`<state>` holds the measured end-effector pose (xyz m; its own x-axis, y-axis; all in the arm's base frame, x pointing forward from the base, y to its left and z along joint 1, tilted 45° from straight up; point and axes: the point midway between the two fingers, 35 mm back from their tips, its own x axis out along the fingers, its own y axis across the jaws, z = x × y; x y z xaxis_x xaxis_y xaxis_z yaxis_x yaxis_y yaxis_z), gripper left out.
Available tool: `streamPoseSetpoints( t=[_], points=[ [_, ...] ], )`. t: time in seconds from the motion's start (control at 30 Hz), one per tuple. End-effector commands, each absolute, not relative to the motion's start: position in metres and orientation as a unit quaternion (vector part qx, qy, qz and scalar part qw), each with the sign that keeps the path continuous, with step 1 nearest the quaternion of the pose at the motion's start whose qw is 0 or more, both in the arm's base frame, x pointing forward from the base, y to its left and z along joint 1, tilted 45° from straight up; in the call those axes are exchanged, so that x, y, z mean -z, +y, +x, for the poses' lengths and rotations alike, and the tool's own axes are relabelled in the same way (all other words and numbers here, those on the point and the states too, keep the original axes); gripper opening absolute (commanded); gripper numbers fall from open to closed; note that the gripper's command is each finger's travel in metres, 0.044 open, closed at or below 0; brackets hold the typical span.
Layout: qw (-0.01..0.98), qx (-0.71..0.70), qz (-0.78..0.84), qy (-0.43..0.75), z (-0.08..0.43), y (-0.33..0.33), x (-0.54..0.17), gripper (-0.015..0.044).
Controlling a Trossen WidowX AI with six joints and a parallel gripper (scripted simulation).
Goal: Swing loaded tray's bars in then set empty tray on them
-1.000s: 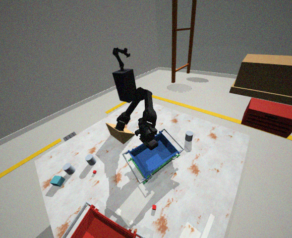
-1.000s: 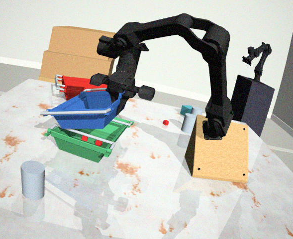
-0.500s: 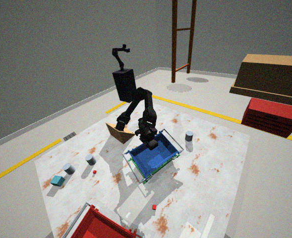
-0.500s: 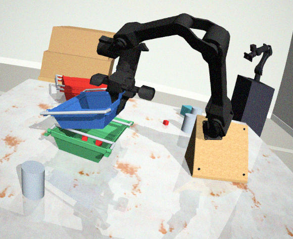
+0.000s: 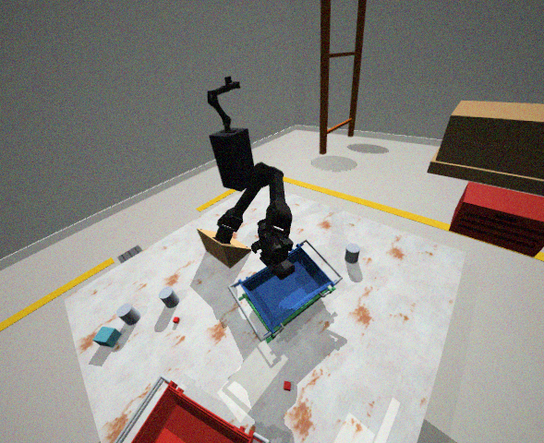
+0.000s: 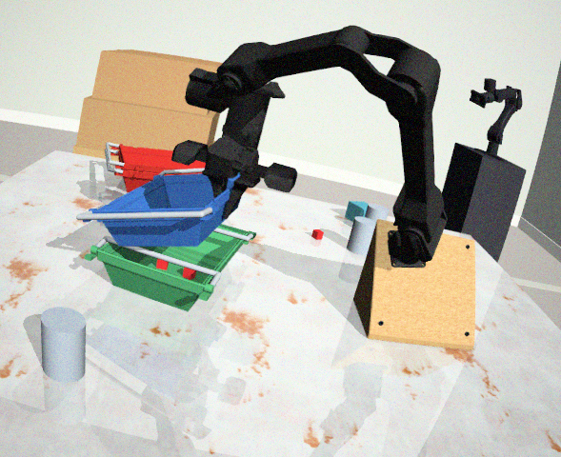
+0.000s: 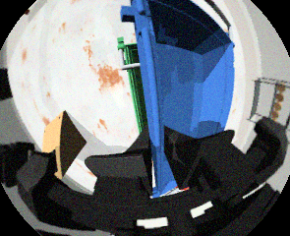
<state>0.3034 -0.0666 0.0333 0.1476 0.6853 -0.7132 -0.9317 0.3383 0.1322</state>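
Our tool grips blue tray by its near rim, prob. so its base can settle on green tray's bars below.

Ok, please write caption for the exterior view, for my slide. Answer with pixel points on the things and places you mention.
Gripper [image 6: 226,194] holds blue tray [image 6: 152,233] above green tray [image 6: 145,285] with red blocks [image 6: 162,264].

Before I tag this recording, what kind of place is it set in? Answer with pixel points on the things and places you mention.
Probably a robotics workshop or lab: a second arm on a black pedestal [image 5: 232,160] [image 6: 482,196], yellow floor tape [image 5: 367,202] and a red drawer cabinet [image 5: 510,205] suggest it.
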Motion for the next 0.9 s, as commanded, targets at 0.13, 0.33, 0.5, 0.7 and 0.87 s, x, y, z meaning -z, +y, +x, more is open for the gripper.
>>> streamPoseSetpoints(
  t=[0.13, 0.33, 0.5, 0.7, 0.87],
  points=[
    [0.736, -0.551, -0.173, 0.354, 0.302, -0.062, -0.031, 0.0000],
    [0.733, -0.555, -0.172, 0.354, 0.299, -0.055, -0.027, 0.0000],
    [0.733, -0.555, -0.172, 0.354, 0.299, -0.055, -0.027, 0.0000],
    [0.733, -0.555, -0.172, 0.354, 0.299, -0.055, -0.027, 0.0000],
    [0.733, -0.555, -0.172, 0.354, 0.299, -0.055, -0.027, 0.0000]
  ],
)
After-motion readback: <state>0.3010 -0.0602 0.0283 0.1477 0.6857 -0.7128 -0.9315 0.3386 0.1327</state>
